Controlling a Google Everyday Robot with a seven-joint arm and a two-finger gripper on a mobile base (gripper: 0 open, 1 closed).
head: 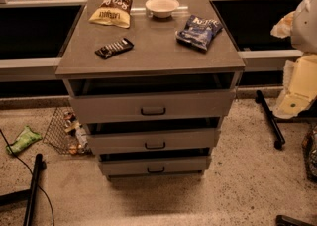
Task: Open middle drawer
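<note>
Feed from the one camera looks down on a grey cabinet (148,54) with three stacked drawers. I take the middle drawer (124,141) to be the mid-sized front, between the wider top drawer (109,108) and the narrower bottom drawer (124,166). Its small dark handle (155,145) sits at the centre of the front, and a dark gap shows just above it. On the cabinet top I see a yellow snack bag (113,4), a white bowl (162,7), a blue chip bag (198,31) and a dark candy bar (114,47). The gripper (298,88) shows as a pale cream shape at the right edge, well apart from the drawers. I cannot tell whether it is open or closed, or holding anything. A wire basket (62,131) stands on the floor left of the cabinet, with a green packet (22,140) near it.
</note>
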